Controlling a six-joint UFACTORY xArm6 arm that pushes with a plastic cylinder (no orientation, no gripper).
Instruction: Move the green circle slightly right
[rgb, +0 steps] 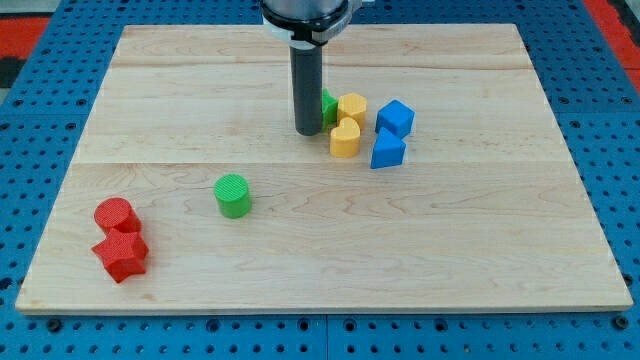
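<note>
Green circle (232, 195) is found on the wooden counter (450, 240), left of centre and toward the view's bottom, standing alone with bare wood on every side. It is a short ribbed cylinder set upright, its round face turned upward and its axis vertical, so no sideways heading can be read from it. My tip (308, 132) is planted on the counter well apart from it, up and to the view's right, just beside a second green block (328, 105) that is mostly hidden behind the rod. Two yellow blocks (348, 123) and two blue blocks (391, 133) are clustered right of the rod. A red cylinder (114, 214) and a red star (122, 256) are touching near the lower left corner. No jaws are carried by this rod, so their state cannot be told.
</note>
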